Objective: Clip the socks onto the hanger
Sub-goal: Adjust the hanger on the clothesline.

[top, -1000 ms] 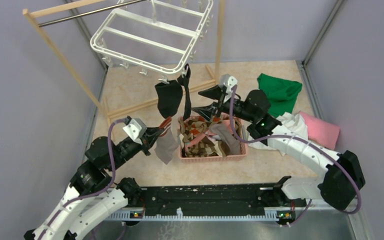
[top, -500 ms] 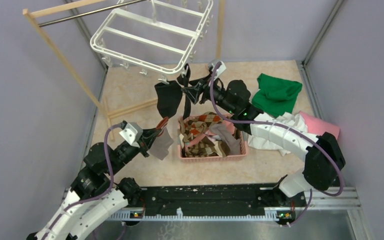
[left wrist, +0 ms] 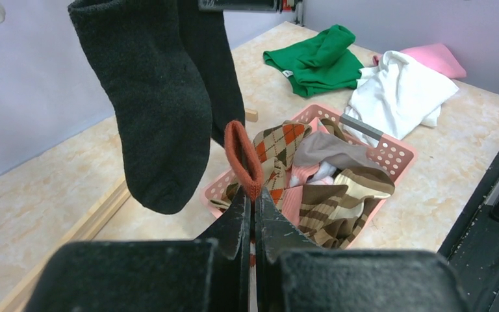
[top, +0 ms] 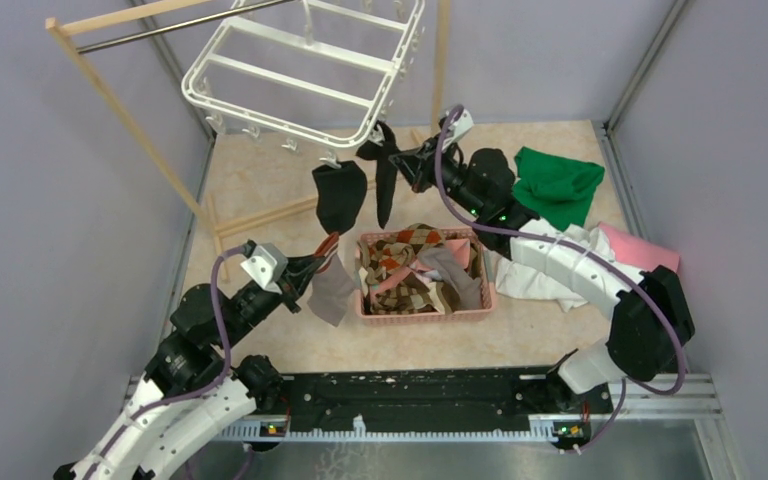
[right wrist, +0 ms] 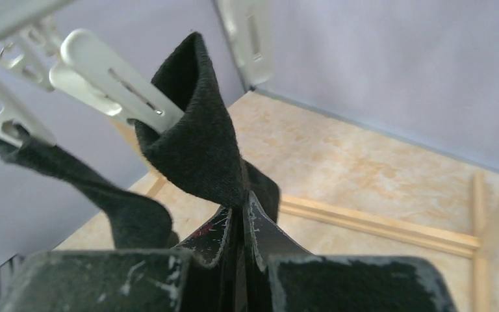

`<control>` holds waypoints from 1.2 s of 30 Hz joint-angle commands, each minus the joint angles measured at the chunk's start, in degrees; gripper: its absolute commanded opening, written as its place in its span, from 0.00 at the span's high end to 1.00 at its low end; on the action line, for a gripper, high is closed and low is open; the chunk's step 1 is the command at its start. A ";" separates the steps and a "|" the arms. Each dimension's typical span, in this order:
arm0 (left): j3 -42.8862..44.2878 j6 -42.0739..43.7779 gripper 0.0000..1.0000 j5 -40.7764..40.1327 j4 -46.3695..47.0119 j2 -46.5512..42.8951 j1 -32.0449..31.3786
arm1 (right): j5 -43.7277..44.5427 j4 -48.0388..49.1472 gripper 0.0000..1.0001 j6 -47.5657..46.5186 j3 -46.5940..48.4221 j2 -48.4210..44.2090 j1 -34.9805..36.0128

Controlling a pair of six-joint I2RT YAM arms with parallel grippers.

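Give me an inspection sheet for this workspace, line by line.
Surface: beige tabletop.
Job's things: hanger overhead; black sock clipped; second black sock at a clip; more socks in pink basket.
Clutter: green cloth, white cloth, pink cloth.
Hands: left hand shut on orange-cuffed sock; right hand shut on second black sock.
Cables: purple cable along each arm.
Surroundings: wooden rack, lilac walls.

Hanger point(top: 300, 80) at rear left, socks point(top: 340, 195) hanging under its near edge, basket point(top: 425, 312) before them, cloths point(top: 558, 185) right of basket
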 commanded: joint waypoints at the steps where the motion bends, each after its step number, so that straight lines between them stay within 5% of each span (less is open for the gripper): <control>1: 0.36 -0.26 1.00 1.11 3.28 1.39 -0.28 | -0.87 0.83 1.00 0.01 -0.30 -4.86 -3.75; 13: 1.25 -0.63 1.00 3.11 5.34 2.61 -0.28 | -2.84 -1.00 1.00 -1.30 1.80 -4.67 -12.27; 36: -1.76 -5.21 1.00 11.39 16.93 7.50 -0.28 | -9.76 -5.85 1.00 -2.55 26.05 15.72 -19.59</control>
